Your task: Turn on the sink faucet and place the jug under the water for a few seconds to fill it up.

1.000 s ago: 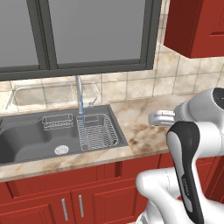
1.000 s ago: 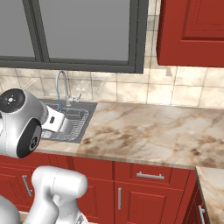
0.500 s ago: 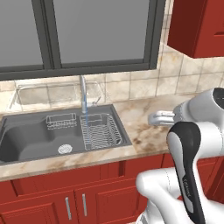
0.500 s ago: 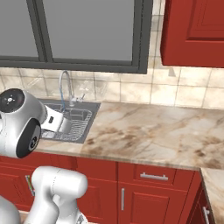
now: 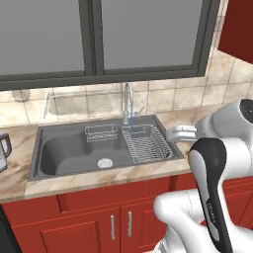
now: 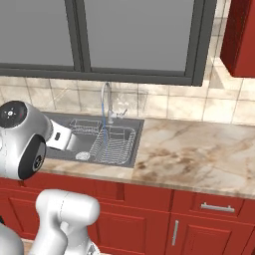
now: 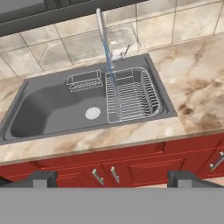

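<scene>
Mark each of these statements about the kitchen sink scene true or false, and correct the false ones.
1. A thin blue stream of water runs from the tall chrome gooseneck faucet. True.
2. The stream lands on the round silver drain. False: it falls into the wire dish rack beside it.
3. The dark grey rectangular sink sits below a window. True.
4. The cabinets under the counter are white. False: they are red.

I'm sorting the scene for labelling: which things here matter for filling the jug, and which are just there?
Job: sink faucet, water, sink, jug at the left counter edge.
Lying about: large wire rack, small wire rack, window, cabinets.
</scene>
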Robot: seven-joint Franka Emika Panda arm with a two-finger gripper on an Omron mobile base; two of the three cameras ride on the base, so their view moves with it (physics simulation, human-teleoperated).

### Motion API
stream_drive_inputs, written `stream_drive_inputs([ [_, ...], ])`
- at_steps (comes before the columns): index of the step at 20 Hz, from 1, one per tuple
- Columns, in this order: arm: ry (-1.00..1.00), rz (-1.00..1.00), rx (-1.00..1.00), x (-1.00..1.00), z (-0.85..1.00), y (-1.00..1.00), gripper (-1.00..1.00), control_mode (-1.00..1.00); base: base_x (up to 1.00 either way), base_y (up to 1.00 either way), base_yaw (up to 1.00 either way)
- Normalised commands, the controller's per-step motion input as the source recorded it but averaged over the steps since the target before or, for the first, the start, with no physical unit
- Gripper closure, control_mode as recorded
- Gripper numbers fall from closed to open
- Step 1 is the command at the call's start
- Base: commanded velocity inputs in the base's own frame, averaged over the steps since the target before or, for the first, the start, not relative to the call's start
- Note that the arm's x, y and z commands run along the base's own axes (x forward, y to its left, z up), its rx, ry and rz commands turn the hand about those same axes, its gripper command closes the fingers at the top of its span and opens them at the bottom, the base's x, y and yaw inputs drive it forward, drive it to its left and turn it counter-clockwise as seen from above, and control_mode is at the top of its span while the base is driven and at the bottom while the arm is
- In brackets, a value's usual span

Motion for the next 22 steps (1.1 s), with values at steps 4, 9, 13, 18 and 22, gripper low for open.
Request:
stream_drive_inputs([
  [4, 0.00, 0.00, 0.00, 0.00, 0.00, 0.00, -1.00, 1.00, 0.00, 0.67, 0.03],
  [9, 0.00, 0.00, 0.00, 0.00, 0.00, 0.00, -1.00, 1.00, 0.00, 0.50, 0.05],
  [13, 0.00, 0.00, 0.00, 0.00, 0.00, 0.00, -1.00, 1.00, 0.00, 0.39, 0.06],
  [18, 0.00, 0.00, 0.00, 0.00, 0.00, 0.00, -1.00, 1.00, 0.00, 0.39, 0.05],
  [22, 0.00, 0.00, 0.00, 0.00, 0.00, 0.00, -1.00, 1.00, 0.00, 0.39, 0.05],
])
